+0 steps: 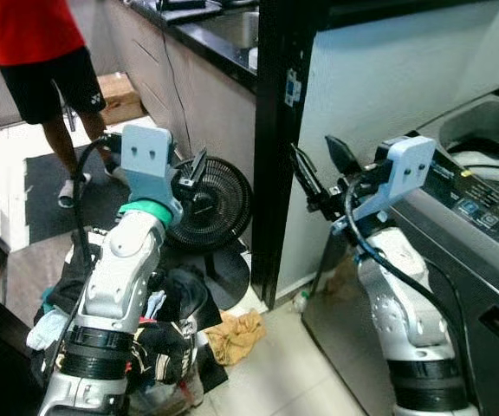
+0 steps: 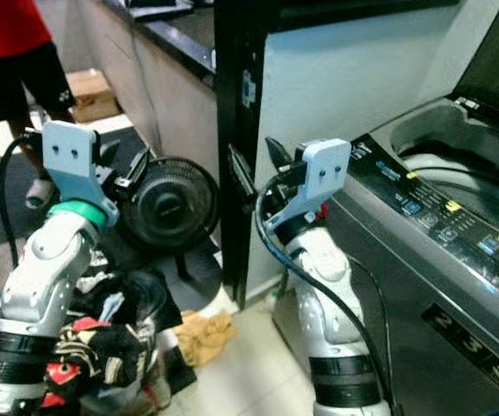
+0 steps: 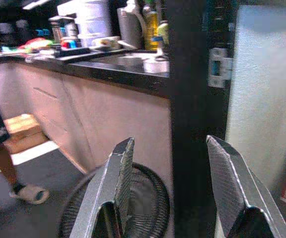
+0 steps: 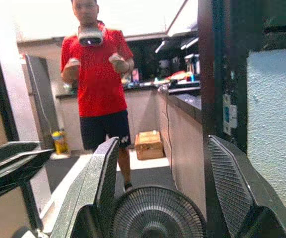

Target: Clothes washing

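Clothes [image 1: 167, 334] lie heaped below my left tool [image 1: 189, 173]. Both my tools, left and right tool [image 1: 319, 169], hang raised, fingers spread wide, holding nothing. One washing machine [image 1: 483, 217] stands lid-up at my right. I judge loading hasn't begun; next I must reach down and grip a garment.

Two silver jointed arms with black ribbed cuffs; left pincer [image 1: 191, 170] and right pincer [image 1: 320, 172] have long black fingers on pale blue two-screw brackets, green collar on the left wrist, black cables looping alongside
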